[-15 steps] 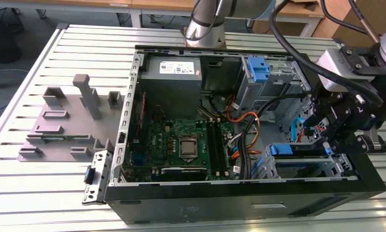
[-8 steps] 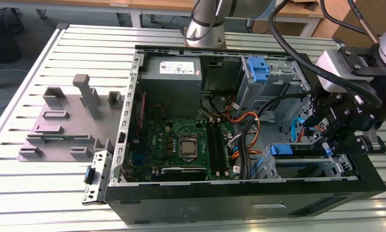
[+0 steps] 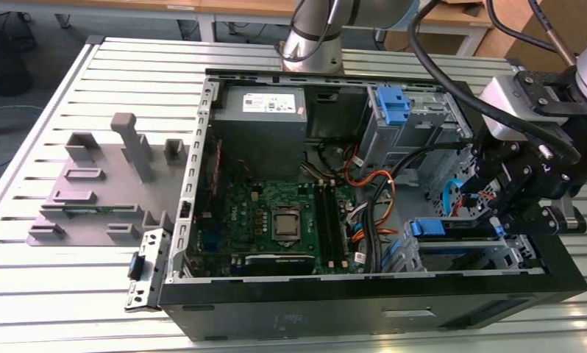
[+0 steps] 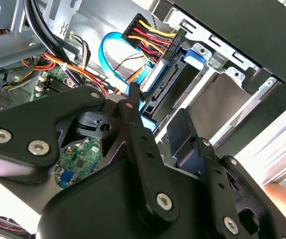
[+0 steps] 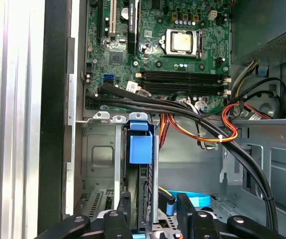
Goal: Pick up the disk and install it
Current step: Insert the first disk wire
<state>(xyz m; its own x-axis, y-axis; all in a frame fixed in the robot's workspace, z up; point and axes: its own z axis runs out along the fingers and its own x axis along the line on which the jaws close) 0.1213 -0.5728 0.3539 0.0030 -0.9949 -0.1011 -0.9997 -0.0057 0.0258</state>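
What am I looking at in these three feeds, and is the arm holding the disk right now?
The exterior view shows a robot arm reaching into an open computer case lying on a slotted metal table; a grey fixture sits at the exterior view's left. Both wrist views come from cameras riding on the arm, looking past its gripper into the case. The disk, with its blue carrier, stands in the drive bay beside the motherboard. The jaws stand apart near it, so nothing looks held.

The disk (image 5: 139, 148) stands on edge in the lower drive bay (image 5: 99, 164), dark body between the carrier's blue ends.
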